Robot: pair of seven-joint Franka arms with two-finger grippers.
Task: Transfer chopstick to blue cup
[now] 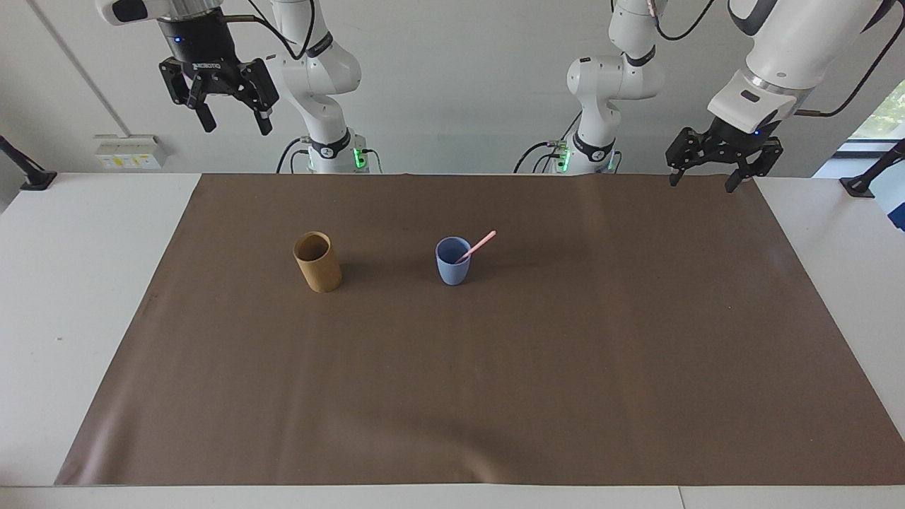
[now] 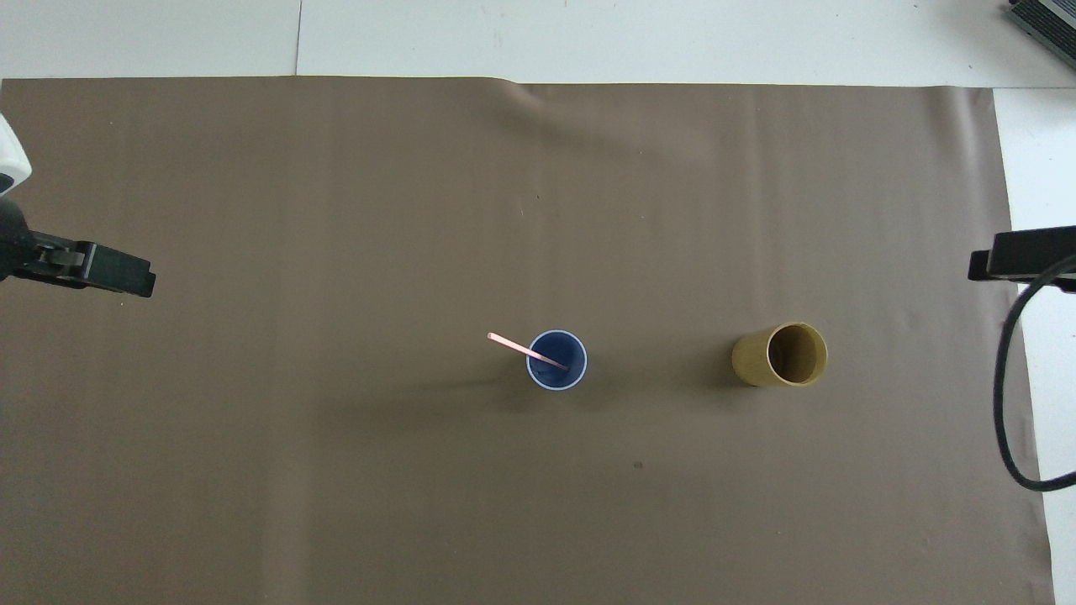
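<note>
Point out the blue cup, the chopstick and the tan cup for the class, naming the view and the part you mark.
blue cup [image 1: 452, 270]: facing view, on its outer wall.
chopstick [image 1: 483, 244]: facing view, on the pink shaft sticking out above the rim.
tan cup [image 2: 747, 361]: overhead view, on its outer side wall.

Robotics lab: tabletop-mounted arms [image 1: 318, 63]

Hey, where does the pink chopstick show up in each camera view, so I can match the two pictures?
Facing view: the chopstick stands in the blue cup, near the mat's middle, leaning toward the left arm's end of the table.
Overhead view: the chopstick pokes out of the same blue cup, again toward the left arm's end.
Shared landmark: the tan cup beside the blue cup, toward the right arm's end.
</note>
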